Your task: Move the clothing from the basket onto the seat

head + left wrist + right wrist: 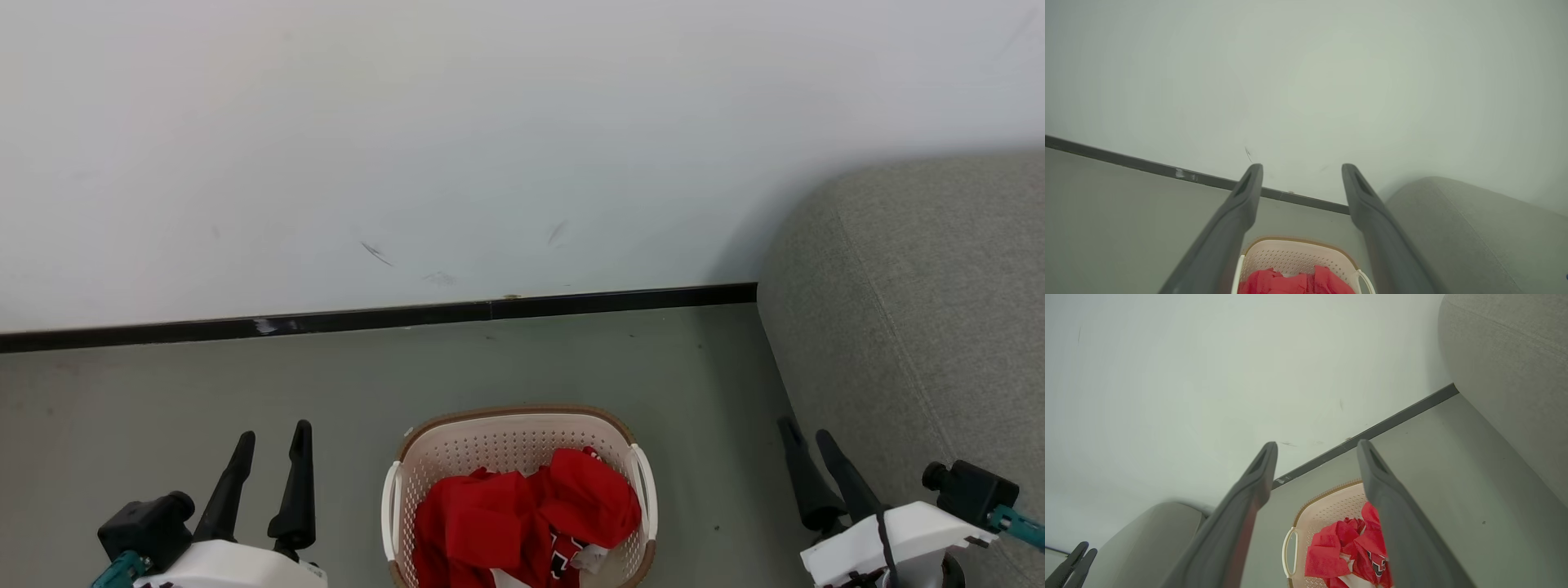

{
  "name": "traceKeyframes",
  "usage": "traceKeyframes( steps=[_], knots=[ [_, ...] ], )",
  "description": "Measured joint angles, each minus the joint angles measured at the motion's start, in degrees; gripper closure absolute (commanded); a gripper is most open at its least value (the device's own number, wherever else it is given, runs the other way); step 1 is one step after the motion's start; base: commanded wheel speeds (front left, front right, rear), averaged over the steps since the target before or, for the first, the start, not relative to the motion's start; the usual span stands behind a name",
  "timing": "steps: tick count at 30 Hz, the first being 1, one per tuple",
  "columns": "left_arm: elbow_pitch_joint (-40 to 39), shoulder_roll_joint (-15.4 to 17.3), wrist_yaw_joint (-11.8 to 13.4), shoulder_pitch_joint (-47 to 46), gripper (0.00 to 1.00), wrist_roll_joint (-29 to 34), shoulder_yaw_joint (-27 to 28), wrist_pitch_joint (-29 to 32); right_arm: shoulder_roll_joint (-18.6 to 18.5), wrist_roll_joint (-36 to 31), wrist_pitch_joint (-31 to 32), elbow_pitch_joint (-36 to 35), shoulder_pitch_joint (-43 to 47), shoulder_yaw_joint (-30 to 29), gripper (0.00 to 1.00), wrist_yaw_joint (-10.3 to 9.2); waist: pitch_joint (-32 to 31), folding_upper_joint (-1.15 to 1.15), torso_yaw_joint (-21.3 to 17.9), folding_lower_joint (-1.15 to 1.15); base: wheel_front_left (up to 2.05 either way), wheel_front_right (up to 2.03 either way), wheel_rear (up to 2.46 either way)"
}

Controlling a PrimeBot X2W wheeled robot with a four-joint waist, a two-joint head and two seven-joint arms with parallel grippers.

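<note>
The basket stands on the floor at the bottom middle of the head view, cream with a brown rim and white handles. Crumpled red clothing with a bit of black-and-white trim lies inside it. The grey seat rises at the right. My left gripper is open to the left of the basket, above the floor. My right gripper is open between the basket and the seat. The left wrist view frames the basket and clothing between the open left gripper. The right gripper is open, with clothing below.
A white wall with a black skirting board runs behind the basket. Grey floor spreads to the left. A pale grey rounded shape sits at the lower left of the right wrist view, near the left gripper.
</note>
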Motion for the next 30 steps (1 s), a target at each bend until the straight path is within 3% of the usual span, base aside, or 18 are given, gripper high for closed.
traceKeyframes(
  steps=[17,30],
  knots=[
    [0.29,0.63,5.71,1.92,0.00,16.57,-1.58,-3.45,0.04,-18.16,-3.23,-1.36,-0.04,0.35,0.00,0.01,-0.14,0.00,0.56,-0.09,0.00,0.00,0.00],
    [0.79,0.65,8.08,2.71,0.00,26.57,-3.34,-6.05,0.05,-29.65,-6.06,-1.59,0.13,1.44,0.00,0.01,-0.95,0.00,1.11,-0.09,0.00,0.00,0.00]
  ],
)
